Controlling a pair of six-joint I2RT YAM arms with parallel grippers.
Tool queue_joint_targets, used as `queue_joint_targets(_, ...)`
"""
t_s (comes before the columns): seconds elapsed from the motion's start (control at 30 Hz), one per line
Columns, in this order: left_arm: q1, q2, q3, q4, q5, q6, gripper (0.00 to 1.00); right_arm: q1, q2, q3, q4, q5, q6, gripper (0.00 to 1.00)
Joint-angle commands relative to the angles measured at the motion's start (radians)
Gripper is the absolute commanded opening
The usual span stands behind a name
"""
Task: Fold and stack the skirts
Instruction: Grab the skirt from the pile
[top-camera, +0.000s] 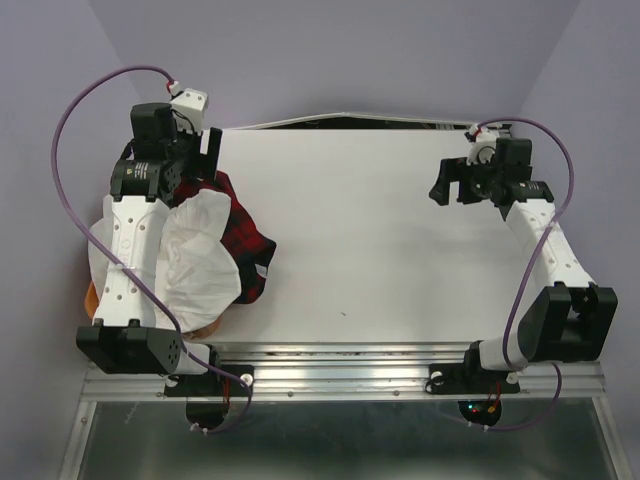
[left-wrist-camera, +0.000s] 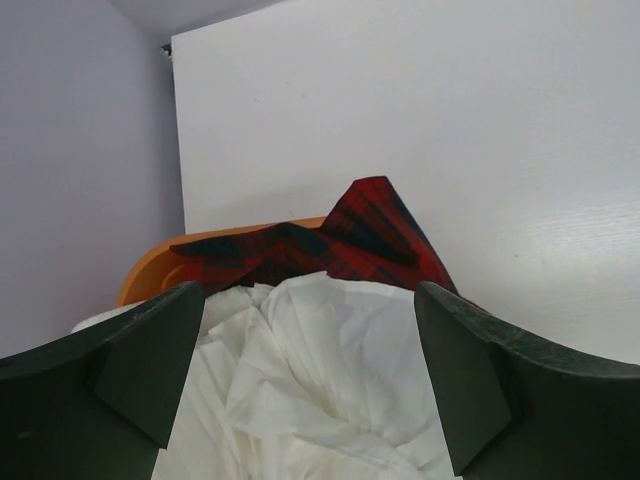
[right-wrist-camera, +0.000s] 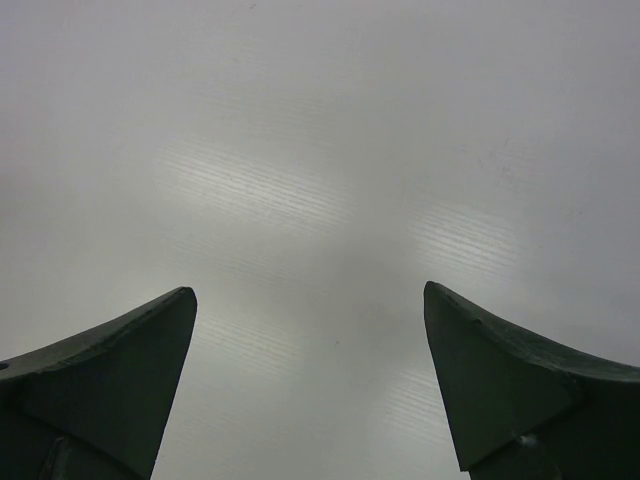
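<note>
A white pleated skirt lies crumpled on top of a red-and-black plaid skirt at the table's left edge, over an orange basket. My left gripper is open above the far end of this heap. In the left wrist view its jaws stand wide apart with the white skirt between and below them, the plaid skirt just beyond. They hold nothing. My right gripper is open and empty over bare table at the far right; its wrist view shows only tabletop.
The orange basket's rim shows behind the plaid fabric, mostly buried by the skirts. The white table stretches between the arms. Purple walls close in at the left and back, and the left arm lies over the heap.
</note>
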Motion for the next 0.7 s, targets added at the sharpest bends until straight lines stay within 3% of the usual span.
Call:
queue_joint_targets(0.0, 0.008, -0.076, 0.037, -0.053, -0.08, 0.108, 0.98, -0.001, -0.008, -0.013, 0.013, -0.047, -0.028, 1.0)
queue_joint_targets(0.23, 0.026, -0.164, -0.014, -0.209, -0.251, 0.263, 0.96, -0.001, 0.027, 0.002, -0.013, -0.114, -0.034, 1.0)
queue_joint_targets(0.4, 0.055, -0.273, -0.146, -0.268, -0.324, 0.341, 0.94, 0.017, 0.047, 0.024, -0.03, -0.14, -0.036, 1.0)
queue_joint_targets(0.57, 0.061, -0.363, -0.321, -0.323, -0.42, 0.331, 0.82, 0.04, 0.068, 0.033, -0.032, -0.142, -0.031, 1.0)
queue_joint_targets(0.67, 0.063, -0.391, -0.414, -0.326, -0.477, 0.325, 0.69, 0.062, 0.096, 0.054, -0.05, -0.127, -0.039, 1.0)
